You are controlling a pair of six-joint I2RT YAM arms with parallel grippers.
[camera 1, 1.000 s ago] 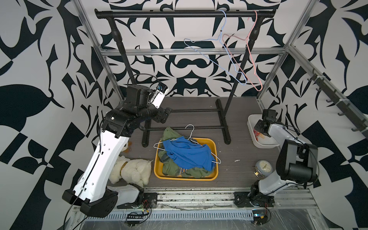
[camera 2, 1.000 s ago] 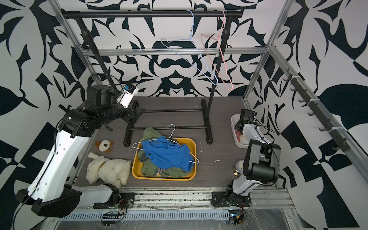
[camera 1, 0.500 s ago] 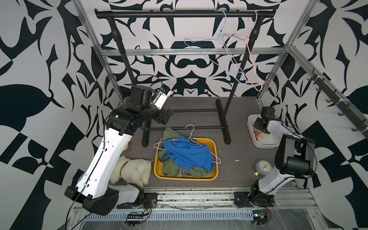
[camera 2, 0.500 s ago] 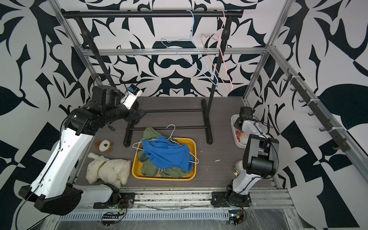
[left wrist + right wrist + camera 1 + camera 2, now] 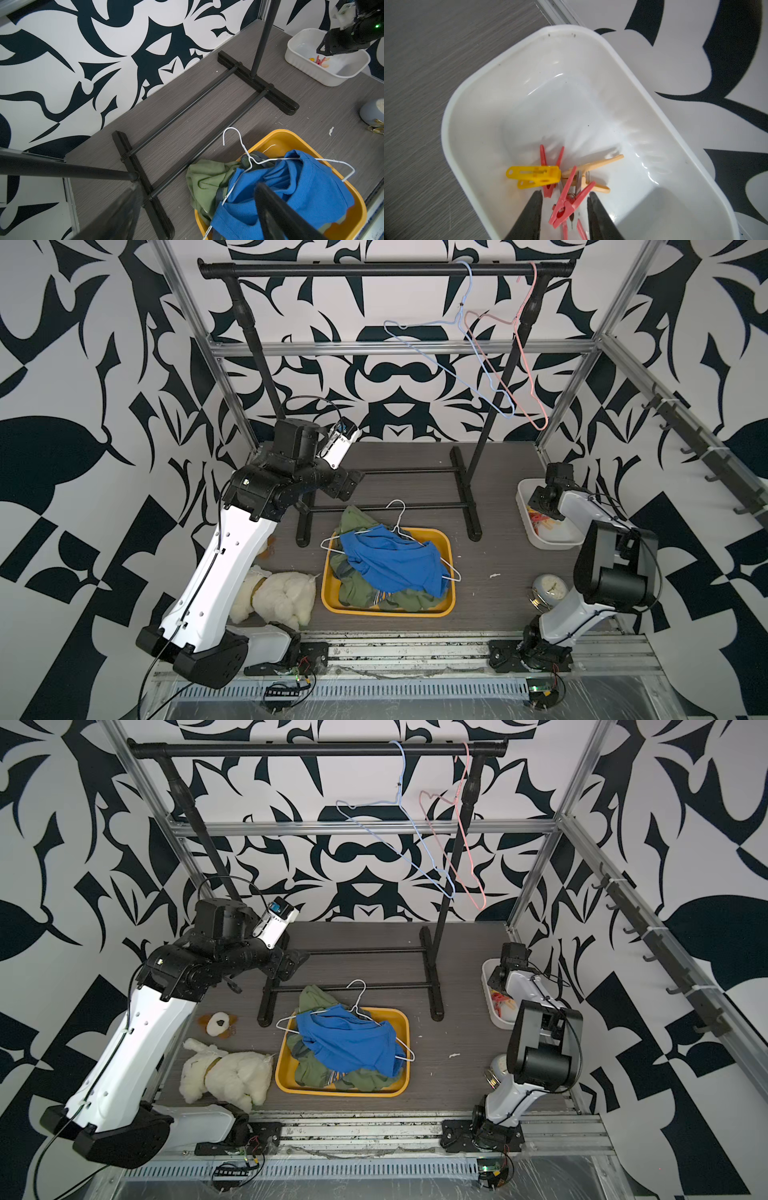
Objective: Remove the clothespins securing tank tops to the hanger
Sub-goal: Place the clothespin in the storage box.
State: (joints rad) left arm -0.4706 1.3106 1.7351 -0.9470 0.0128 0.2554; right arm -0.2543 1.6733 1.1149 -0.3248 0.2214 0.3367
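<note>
Grey tabletop [image 5: 498, 564]. Right gripper [image 5: 564, 192] hung in white bin [image 5: 571, 93], jaws parted, coral clothespin [image 5: 566, 207] lying loose between. Left gripper [image 5: 196, 186] wide, empty, near tank tops [image 5: 390, 560] in yellow tray [image 5: 451, 543]. I judged: lift straight up, no snag.

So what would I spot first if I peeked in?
Probably the bright blue top heaped over green ones in the yellow tub, mid-floor. Then the red, yellow and tan pegs piled in the white tray at the right side, with the right gripper open over them.
</note>
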